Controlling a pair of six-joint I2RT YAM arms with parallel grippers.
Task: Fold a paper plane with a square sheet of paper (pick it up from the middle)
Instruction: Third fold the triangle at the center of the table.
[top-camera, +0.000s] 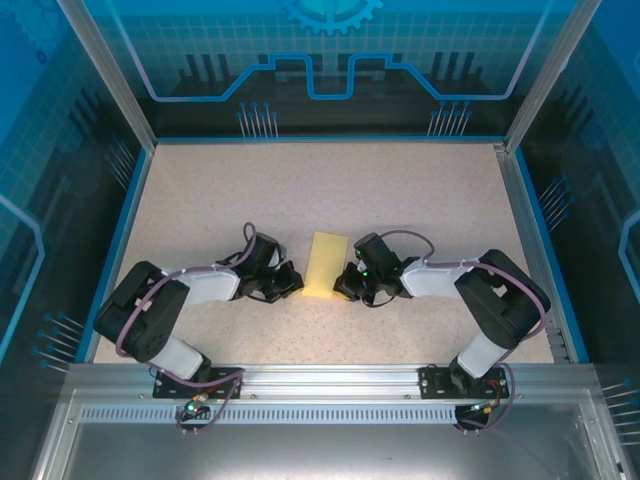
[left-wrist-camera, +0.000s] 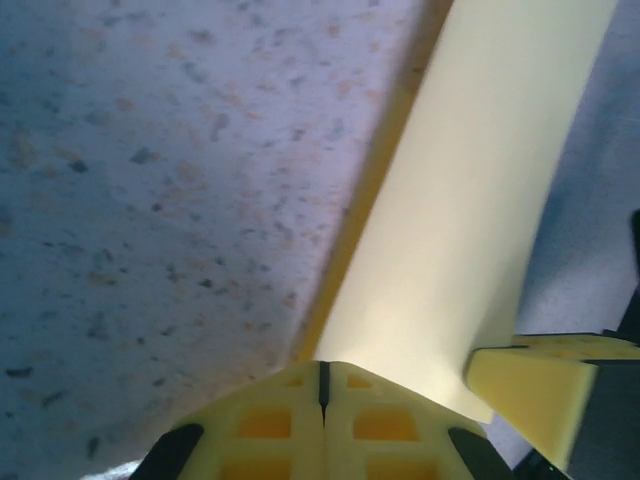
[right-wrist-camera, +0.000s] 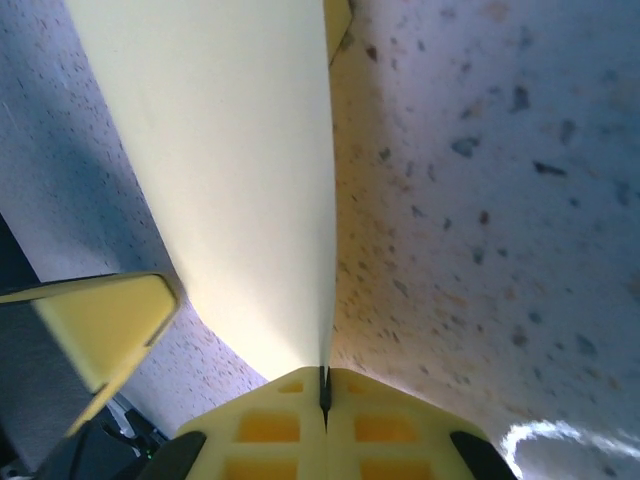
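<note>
The left arm (top-camera: 205, 285) and right arm (top-camera: 440, 278) are black-and-white, with purple cables (top-camera: 121, 338) and yellow grid-recessed jaws.

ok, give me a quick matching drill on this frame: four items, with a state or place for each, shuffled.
Items:
1. paper
2. left gripper
3. right gripper
4. table

States or places:
A. shut on the paper's left side in the top view
B. speckled beige surface
C. pale yellow, between the two grippers
D. shut on the paper's right side in the top view

Pairs: 1-C, 2-A, 3-D, 4-B
</note>
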